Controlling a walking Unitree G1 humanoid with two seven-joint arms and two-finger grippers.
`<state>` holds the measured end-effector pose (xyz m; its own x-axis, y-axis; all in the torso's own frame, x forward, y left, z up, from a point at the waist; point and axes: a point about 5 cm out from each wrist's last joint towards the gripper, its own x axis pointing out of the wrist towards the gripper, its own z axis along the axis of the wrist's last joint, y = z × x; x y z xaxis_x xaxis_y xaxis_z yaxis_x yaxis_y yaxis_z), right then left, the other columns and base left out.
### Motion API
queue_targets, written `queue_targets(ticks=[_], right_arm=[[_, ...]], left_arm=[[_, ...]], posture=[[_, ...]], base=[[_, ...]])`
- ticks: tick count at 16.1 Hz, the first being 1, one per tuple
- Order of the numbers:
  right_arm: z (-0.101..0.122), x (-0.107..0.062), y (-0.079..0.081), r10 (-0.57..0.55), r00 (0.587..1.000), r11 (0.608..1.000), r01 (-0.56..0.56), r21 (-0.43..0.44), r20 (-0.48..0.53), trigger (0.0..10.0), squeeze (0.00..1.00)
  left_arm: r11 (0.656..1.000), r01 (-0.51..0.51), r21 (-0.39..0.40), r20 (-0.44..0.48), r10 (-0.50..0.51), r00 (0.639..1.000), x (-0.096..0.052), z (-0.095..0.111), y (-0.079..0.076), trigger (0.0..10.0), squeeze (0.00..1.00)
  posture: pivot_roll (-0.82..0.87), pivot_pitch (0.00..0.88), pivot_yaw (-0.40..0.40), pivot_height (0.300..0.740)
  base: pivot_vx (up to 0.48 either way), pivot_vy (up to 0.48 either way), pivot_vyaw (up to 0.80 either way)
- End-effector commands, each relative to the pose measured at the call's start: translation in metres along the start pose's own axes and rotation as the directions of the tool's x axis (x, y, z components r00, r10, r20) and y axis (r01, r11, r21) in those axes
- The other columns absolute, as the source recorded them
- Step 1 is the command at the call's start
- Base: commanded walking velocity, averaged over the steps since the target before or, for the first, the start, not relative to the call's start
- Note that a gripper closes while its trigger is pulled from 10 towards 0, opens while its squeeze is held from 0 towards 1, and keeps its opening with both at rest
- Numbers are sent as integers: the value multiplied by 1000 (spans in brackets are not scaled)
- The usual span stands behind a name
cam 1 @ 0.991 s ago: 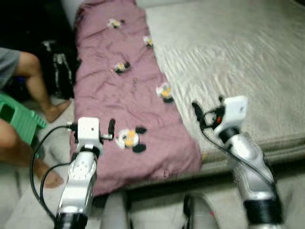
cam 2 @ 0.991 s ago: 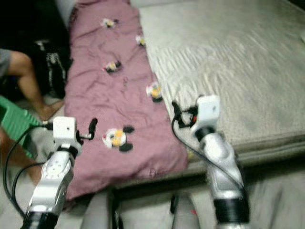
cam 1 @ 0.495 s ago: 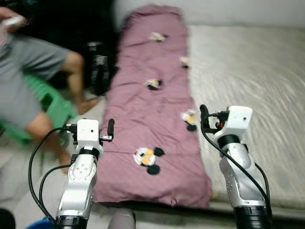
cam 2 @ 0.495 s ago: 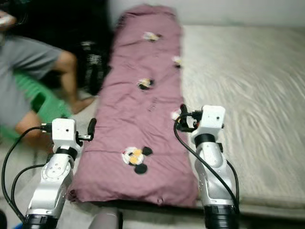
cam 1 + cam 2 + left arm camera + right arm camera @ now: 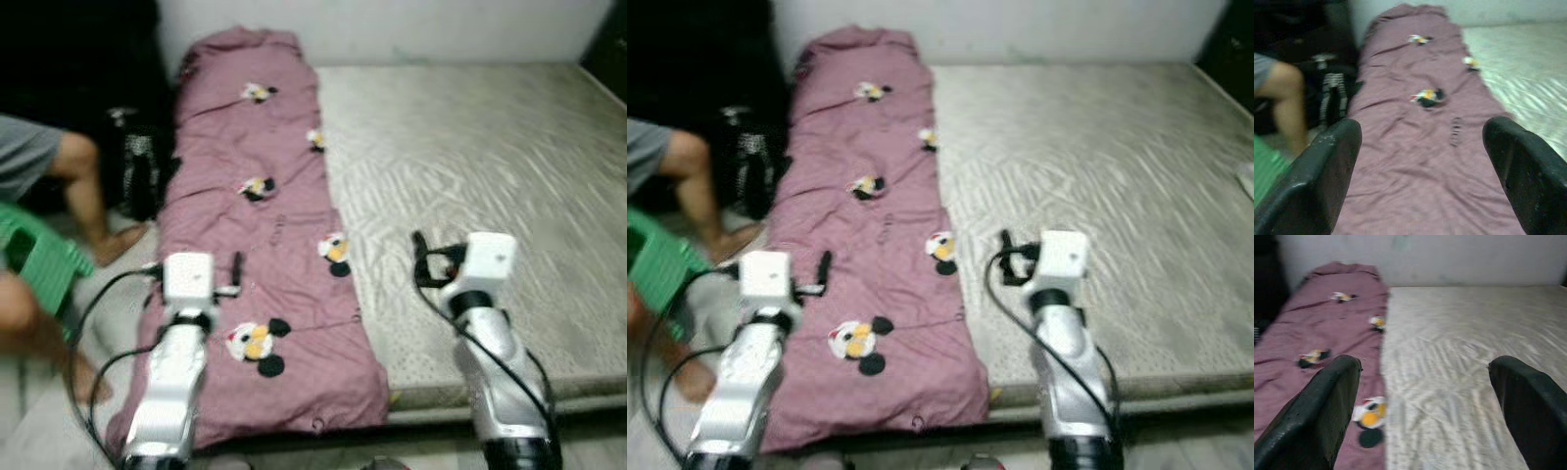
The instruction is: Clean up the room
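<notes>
Lying lengthwise along the grey mattress's [image 5: 470,147] left edge, a mauve cartoon-print quilt [image 5: 250,225] is recorded, long axis running away from the robot. Left gripper [image 5: 1420,171] and right gripper [image 5: 1425,406] are held spread, empty, above it and the bare mattress respectively.

View swings back toward the bed; the arms rise

Against half a second ago, the whole picture shifts, so the camera has turned: the mauve blanket [image 5: 257,245] with its cartoon-mouse prints now runs up the left-centre of the head views, and far more of the grey mattress [image 5: 490,176] shows to its right, out to its far edge. The seated person [image 5: 34,206] slides toward the left border, with less of the grey shorts visible and the green stool [image 5: 39,259] nearer the edge. The left gripper [image 5: 235,272] and right gripper [image 5: 419,257] sit slightly lower in the picture, fingers spread wide as before.
</notes>
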<state>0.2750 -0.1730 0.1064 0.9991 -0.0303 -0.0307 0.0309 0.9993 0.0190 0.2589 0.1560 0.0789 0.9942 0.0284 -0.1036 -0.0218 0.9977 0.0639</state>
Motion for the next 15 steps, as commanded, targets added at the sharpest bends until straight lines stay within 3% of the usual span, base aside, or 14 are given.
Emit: queue_targets(ticks=[1, 5, 7, 12, 15], right_arm=[[2, 0, -3, -6, 1000, 1000, 6, -1, 4, 10000, 0], [4, 1, 4, 40, 999, 999, -40, 29, 11, 10000, 0], [3, 0, 5, 56, 998, 998, -56, 1, 4, 10000, 0], [-3, -4, 6, 50, 999, 997, -48, 59, -23, 10000, 0], [-5, -4, 6, 56, 998, 997, -55, 50, -25, 10000, 0]], left_arm=[[1000, 11, -8, 4, -11, 1000, 1, 3, -2, 10000, 0], [1000, 13, -7, 10, -13, 1000, 3, 6, 0, 10000, 0], [1000, 20, -9, 11, -20, 1000, 3, 6, 0, 10000, 0], [1000, 22, -12, 0, -22, 1000, 0, 2, 0, 10000, 0], [1000, 29, -11, -15, -30, 999, 1, 1, -1, 10000, 0]], posture=[[-52, 0, 2, 740], [-52, 3, 2, 740], [-52, 7, 3, 740], [-46, 19, 1, 740], [-45, 18, 5, 740]], base=[[0, 0, 0], [0, 0, 0], [0, 141, 0], [0, 480, 0], [0, 480, 0]])
